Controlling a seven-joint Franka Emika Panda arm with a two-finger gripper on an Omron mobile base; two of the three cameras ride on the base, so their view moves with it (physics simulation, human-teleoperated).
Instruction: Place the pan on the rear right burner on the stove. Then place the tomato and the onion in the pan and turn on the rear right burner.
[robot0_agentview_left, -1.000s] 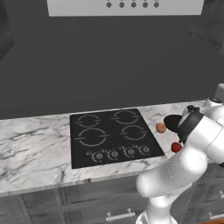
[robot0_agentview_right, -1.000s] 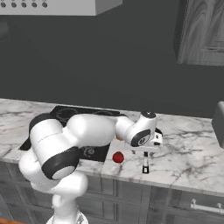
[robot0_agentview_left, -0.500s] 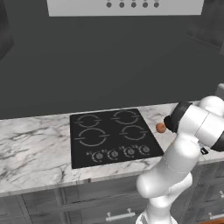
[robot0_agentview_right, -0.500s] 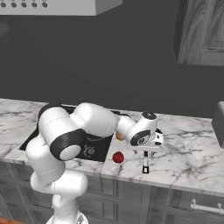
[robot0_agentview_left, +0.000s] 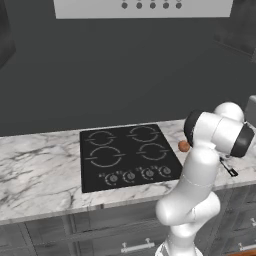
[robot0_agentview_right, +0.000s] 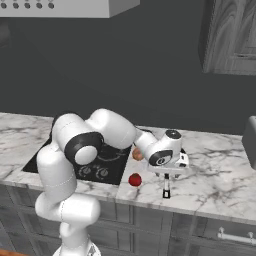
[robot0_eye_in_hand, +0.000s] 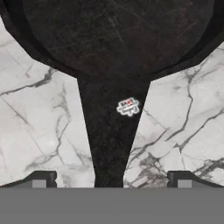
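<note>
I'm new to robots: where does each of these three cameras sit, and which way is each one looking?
Left base view: behind the arm's left, looking down on the stove and onion; the arm rises lower right.
Right base view: behind its right, same counter; the arm reaches across to the tool, near the tomato.
Hand view: on the hand, looking down at the pan handle between the fingertips.
Both base views share the stove and onion.

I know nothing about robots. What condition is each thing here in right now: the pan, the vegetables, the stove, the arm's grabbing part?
pan: flat on the marble counter, off the stove, handle between the open fingertips, not gripped.
end effector: open, low over the pan handle.
tomato: loose on the counter.
onion: loose on the counter beside the stove.
stove: nothing on its burners.
</note>
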